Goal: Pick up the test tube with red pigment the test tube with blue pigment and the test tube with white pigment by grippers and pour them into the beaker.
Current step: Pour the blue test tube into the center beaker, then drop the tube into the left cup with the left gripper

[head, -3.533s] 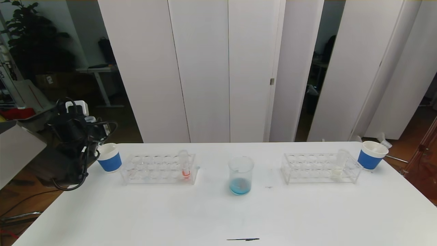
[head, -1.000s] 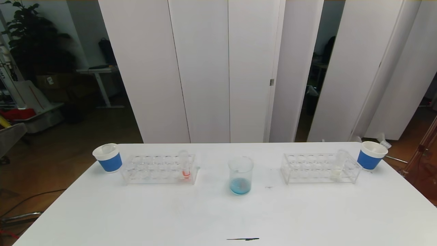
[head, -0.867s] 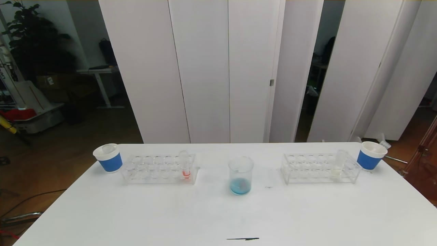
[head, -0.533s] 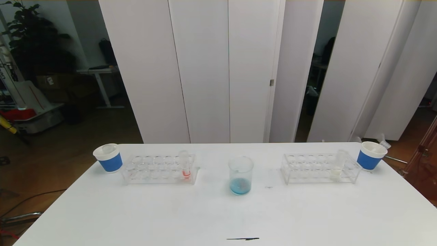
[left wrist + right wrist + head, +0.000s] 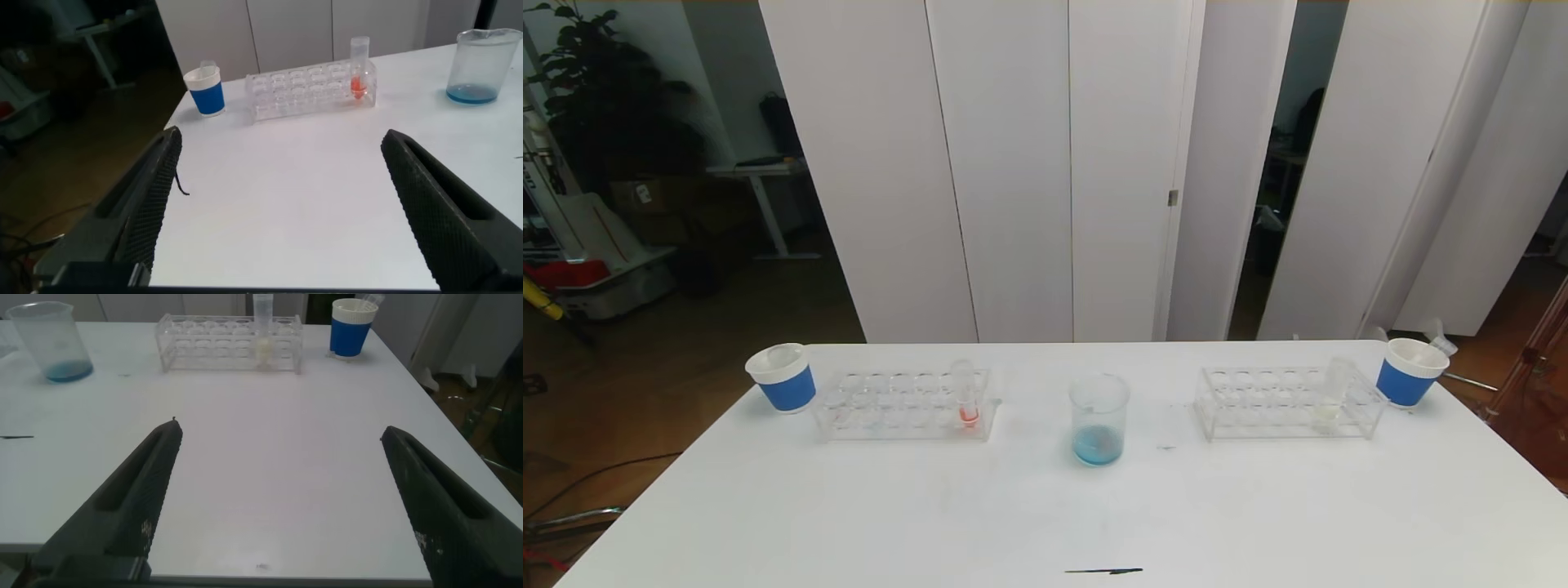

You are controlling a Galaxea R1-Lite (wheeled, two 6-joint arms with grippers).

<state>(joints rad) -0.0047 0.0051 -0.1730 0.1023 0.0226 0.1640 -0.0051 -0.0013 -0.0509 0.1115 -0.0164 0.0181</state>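
The beaker (image 5: 1099,419) stands mid-table (image 5: 1045,514) with shallow blue liquid in its bottom. To its left a clear rack (image 5: 903,404) holds the test tube with red pigment (image 5: 966,394) in the end slot nearest the beaker; to its right a second rack (image 5: 1289,402) holds the test tube with white pigment (image 5: 1331,394). A blue-banded cup (image 5: 783,376) sits beyond each rack. The head view shows neither arm; only the wrist views reveal the left end effector (image 5: 282,204) and right end effector (image 5: 282,502), both spread wide and empty, low over the table's near edge.
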